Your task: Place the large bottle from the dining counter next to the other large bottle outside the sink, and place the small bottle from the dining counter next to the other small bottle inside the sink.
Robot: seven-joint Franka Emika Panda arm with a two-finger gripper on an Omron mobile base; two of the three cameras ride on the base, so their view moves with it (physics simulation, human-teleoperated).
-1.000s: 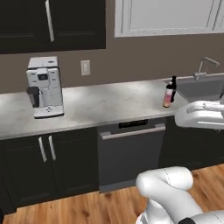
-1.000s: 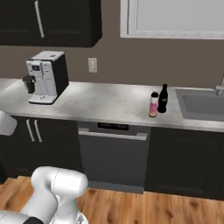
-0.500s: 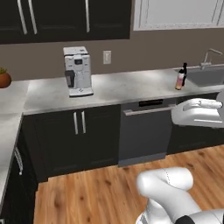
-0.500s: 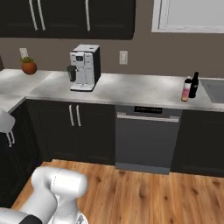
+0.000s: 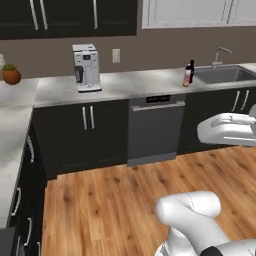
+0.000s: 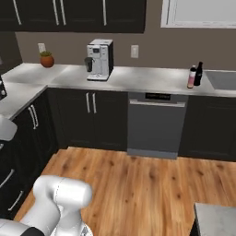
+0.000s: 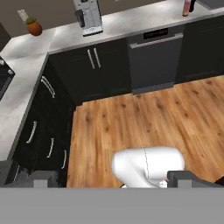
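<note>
The hand (image 7: 109, 183) is spread wide open and nothing is held in it. The pink bottle (image 6: 191, 77) is seen touching the black bottle (image 6: 198, 73) on the bench (image 6: 138, 78), beside the sink (image 5: 222, 75).

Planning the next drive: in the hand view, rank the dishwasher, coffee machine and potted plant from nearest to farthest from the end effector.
1. Dishwasher, under the worktop, right of centre.
2. Coffee machine, on the worktop, further left.
3. Potted plant, far left corner.
</note>
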